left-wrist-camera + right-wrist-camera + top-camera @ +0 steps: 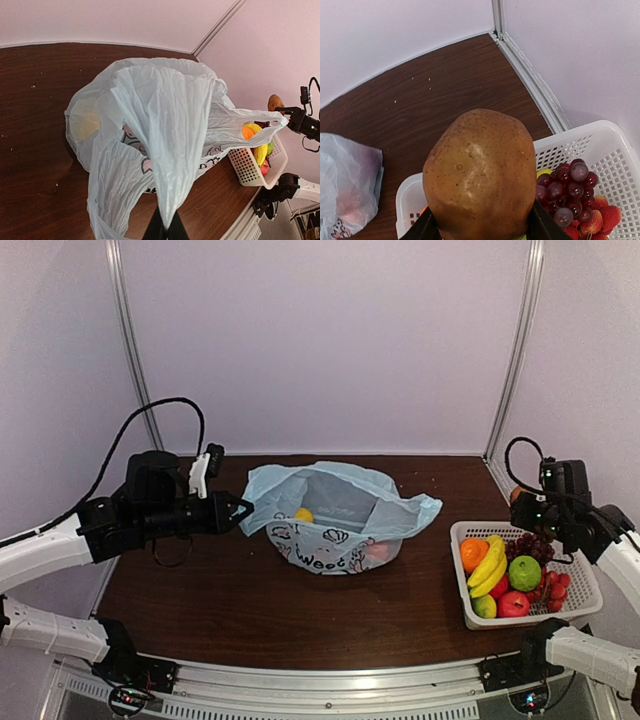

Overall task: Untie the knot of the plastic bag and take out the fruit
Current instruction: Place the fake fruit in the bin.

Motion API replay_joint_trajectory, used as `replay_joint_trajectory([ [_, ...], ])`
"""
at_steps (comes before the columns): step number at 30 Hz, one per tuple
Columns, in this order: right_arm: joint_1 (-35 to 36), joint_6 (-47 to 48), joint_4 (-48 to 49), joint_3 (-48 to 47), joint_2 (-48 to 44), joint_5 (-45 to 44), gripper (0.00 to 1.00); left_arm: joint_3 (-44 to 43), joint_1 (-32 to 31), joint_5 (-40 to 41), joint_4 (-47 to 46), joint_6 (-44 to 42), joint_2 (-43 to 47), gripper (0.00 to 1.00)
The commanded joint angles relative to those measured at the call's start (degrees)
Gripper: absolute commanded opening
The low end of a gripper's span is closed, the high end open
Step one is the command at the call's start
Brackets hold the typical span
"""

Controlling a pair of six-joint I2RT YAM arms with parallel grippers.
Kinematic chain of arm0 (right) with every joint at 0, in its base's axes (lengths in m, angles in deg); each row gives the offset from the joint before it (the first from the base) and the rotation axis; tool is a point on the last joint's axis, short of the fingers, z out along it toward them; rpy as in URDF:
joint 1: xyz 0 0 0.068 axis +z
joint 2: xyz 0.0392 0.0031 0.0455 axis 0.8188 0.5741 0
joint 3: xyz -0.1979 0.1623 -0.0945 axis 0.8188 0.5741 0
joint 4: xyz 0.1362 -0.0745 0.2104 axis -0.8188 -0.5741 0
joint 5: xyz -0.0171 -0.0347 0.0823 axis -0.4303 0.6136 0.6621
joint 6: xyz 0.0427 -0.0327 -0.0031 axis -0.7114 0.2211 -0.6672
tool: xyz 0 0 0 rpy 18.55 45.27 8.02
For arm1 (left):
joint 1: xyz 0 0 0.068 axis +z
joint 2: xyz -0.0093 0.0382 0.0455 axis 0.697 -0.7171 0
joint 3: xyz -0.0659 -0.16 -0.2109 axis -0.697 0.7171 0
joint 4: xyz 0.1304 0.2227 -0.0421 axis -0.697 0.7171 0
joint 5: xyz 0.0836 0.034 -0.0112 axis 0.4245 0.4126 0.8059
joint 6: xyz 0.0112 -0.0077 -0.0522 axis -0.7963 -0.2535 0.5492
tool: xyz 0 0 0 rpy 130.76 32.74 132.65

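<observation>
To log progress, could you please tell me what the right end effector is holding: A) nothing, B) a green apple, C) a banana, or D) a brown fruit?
D: the right wrist view shows the right end effector gripping a brown fruit on both sides, near the basket.

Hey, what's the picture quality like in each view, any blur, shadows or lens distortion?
Top external view: even, soft light, slight blur, hardly any shadow by the plastic bag. Left wrist view: wide-angle lens bends the table edge, and the bag fills the middle of the frame. Right wrist view: the brown fruit looms close, hiding part of the white basket.
</observation>
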Motion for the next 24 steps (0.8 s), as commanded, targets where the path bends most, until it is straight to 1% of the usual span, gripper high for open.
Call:
replay_joint_trajectory([
  [1,-10.1,-2.7,5.2,3.1,0.5,10.2,0.44,1.4,0.5,1.3,-0.2,-0.5,2.5,0.0],
  [2,-13.0,-3.7,5.4,3.9,1.0,11.1,0.44,1.4,0.6,1.4,0.0,-0.5,2.8,0.0],
  [3,-14.3,-5.0,5.6,5.0,1.0,11.4,0.44,1.5,0.6,1.4,0.1,-0.6,3.2,0.0],
  [6,-21.9,-7.6,8.8,9.4,-2.9,14.3,0.44,1.8,0.8,1.3,0.7,-0.6,4.7,0.0],
  [9,-26.0,-8.4,7.9,10.5,-5.7,12.9,0.44,2.2,1.1,1.4,1.3,-1.0,6.0,0.0],
  [15,-27.8,-9.6,4.0,8.8,-7.7,4.5,0.43,3.0,1.5,1.3,0.9,-1.8,7.2,0.0],
  [18,-27.9,-10.8,1.9,7.5,-8.2,1.4,0.44,2.8,1.8,-0.1,0.2,-2.3,6.7,0.0],
  [21,-28.0,-15.1,-2.1,6.9,-9.3,-0.4,0.43,1.9,2.0,-1.7,-0.4,-2.9,5.5,0.0],
  [24,-28.0,-19.5,-4.2,8.4,-13.3,-1.1,0.44,1.3,2.0,-2.9,-0.8,-3.5,4.4,0.0],
])
